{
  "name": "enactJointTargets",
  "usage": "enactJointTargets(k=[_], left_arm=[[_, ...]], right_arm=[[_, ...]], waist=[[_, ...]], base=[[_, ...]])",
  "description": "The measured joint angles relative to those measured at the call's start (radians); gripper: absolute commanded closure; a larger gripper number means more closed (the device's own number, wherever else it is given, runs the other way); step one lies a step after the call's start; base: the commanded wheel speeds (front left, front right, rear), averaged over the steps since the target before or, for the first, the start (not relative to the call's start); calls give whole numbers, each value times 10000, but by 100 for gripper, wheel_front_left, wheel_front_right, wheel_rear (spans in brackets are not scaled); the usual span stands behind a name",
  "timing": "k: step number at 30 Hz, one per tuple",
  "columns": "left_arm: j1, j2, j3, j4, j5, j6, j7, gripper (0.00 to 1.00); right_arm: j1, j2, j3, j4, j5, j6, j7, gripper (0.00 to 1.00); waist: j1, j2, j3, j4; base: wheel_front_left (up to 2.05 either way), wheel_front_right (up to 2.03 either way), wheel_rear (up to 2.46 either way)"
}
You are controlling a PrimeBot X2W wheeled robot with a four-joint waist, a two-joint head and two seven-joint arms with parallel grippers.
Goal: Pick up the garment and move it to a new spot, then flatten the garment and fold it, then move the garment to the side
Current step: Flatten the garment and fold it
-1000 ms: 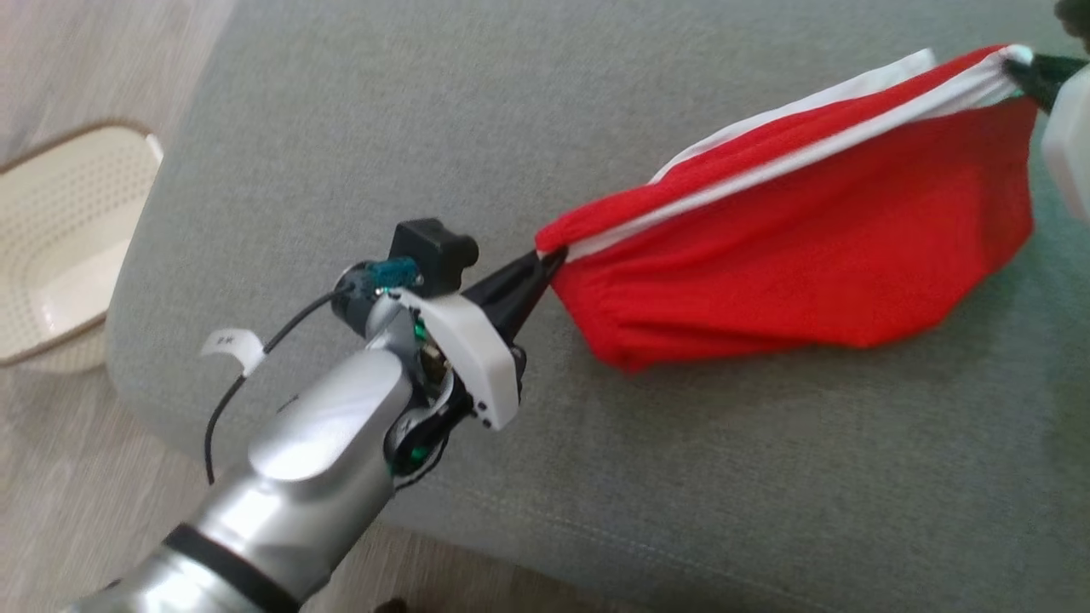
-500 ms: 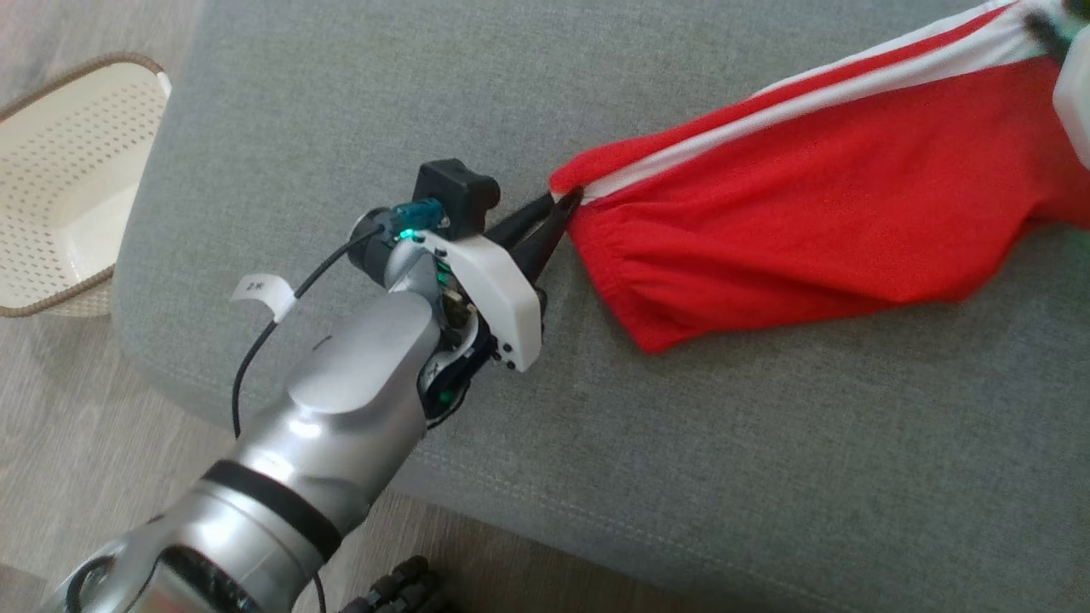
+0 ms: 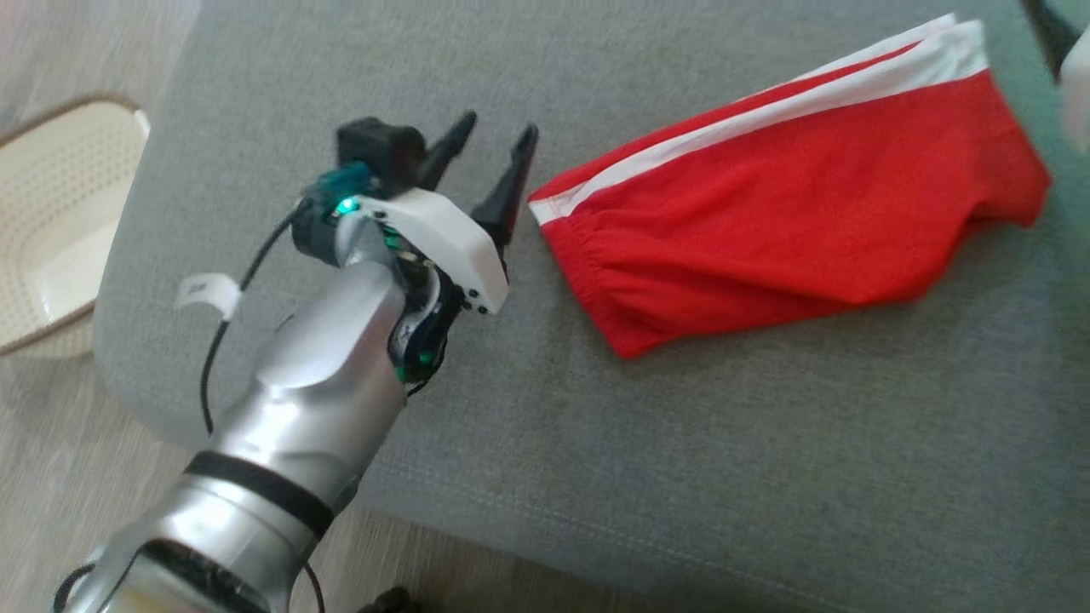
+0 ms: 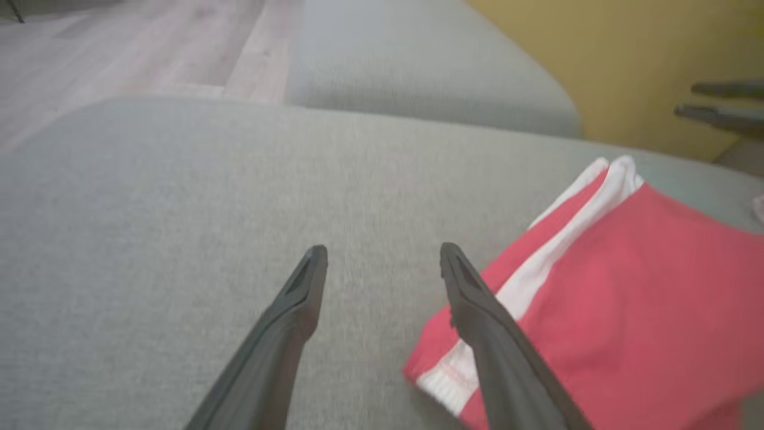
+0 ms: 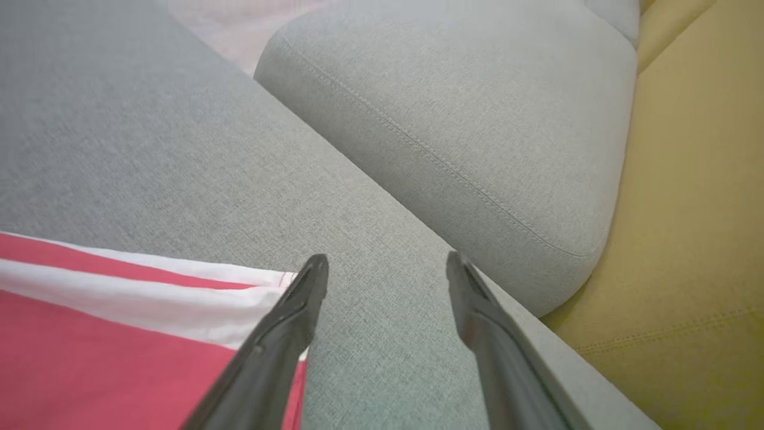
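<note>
The red shorts (image 3: 792, 196) lie free and nearly flat on the grey sofa seat cushion (image 3: 681, 443). In the head view they stretch slantwise, with one end low near the middle and the other high toward the upper right corner. A white stripe runs along the upper long edge from end to end; a second, beyond a thin red band, shows only along the upper right part. Two layers of cloth show at the far tip of that striped edge. The lower left edge (image 3: 588, 281) is gathered in small puckers, probably an elastic waistband, though the blur leaves that unsure. Shallow creases cross the red panel. The lower right edge lifts a little, with a shadow on the cushion beneath it.
</note>
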Motion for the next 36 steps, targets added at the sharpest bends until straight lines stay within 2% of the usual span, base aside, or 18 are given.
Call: enactJointTargets(k=[7,10,17,20,29,36], left_arm=[[1852,288,1948,-2036,669,416,-4,0],[2821,343,2786,-2913,1070,454,-4,0],[4617,180,4326,-4330,1825,313,-4,0],[5312,54,4874,-4752,2119,188,-8,0],[7322,-81,5881,-5476,2947,-226,-48,0],[8333,-84,5935,-5983,2930,-309,-46,0]], right_arm=[[1454,1070,-1212,926,537,0,-1950,0],[1802,1444,-1716,1133,721,0,-2619,0],[3015,2186,-3051,1053,888,0,-3064,0],[3765,2301,-4130,485,859,0,-3066,0],[7033,3057,-7415,-1041,-844,0,-3066,0],[9257,3990,-9856,-2807,-3229,0,-3066,0]], waist=[[0,0,-850,-457],[0,0,-1237,-718],[-1,0,-2101,-1379],[-1,1,-2449,-1647],[-1,1,-3302,-2317],[-1,1,-3598,-2611]], base=[[0,0,0],[0,0,0],[0,0,0],[0,0,0],[0,0,0],[0,0,0]])
